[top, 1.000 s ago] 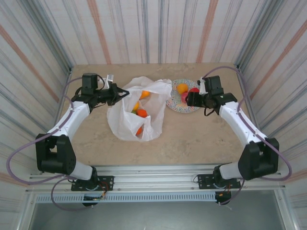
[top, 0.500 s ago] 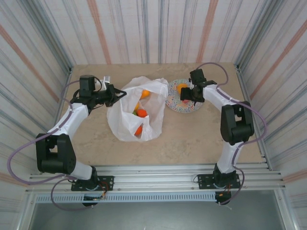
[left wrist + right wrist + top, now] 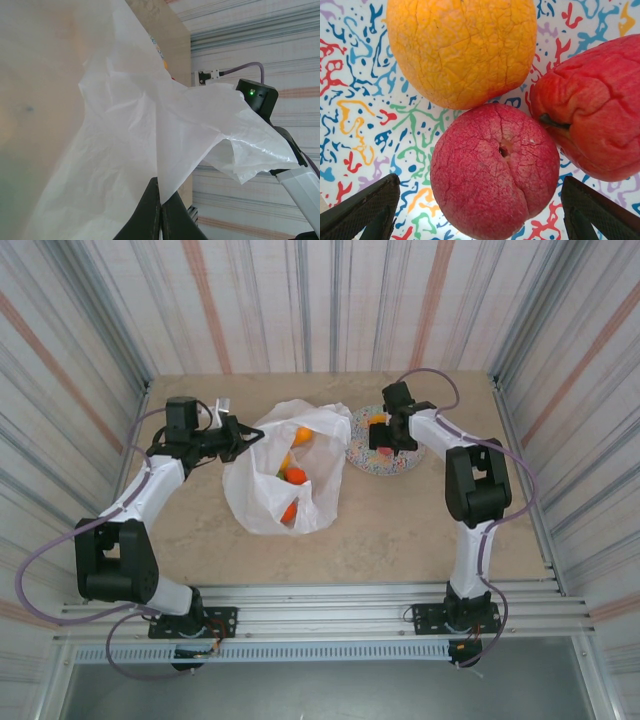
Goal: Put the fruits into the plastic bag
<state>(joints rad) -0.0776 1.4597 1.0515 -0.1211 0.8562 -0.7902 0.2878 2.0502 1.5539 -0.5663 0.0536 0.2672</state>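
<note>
The white plastic bag (image 3: 262, 498) lies open at mid-table, with orange fruits (image 3: 295, 476) and a bit of green inside. My left gripper (image 3: 243, 437) is shut on the bag's left rim and holds it up. In the left wrist view the film (image 3: 125, 125) is pinched in the left gripper (image 3: 161, 195). My right gripper (image 3: 382, 438) hangs over the speckled plate (image 3: 402, 464). The right gripper (image 3: 485, 212) stands open, one finger on each side of a pink-red fruit (image 3: 495, 165). An orange fruit (image 3: 462, 47) and a red fruit (image 3: 595, 125) lie next to it.
Striped walls close in the table on three sides. Bare tabletop (image 3: 400, 530) lies in front of the bag and plate. A metal rail (image 3: 330, 600) with both arm bases runs along the near edge.
The right arm has folded in and its gripper has moved left, from the plate's right side to above the fruits on it. The left arm and the bag have held still.
</note>
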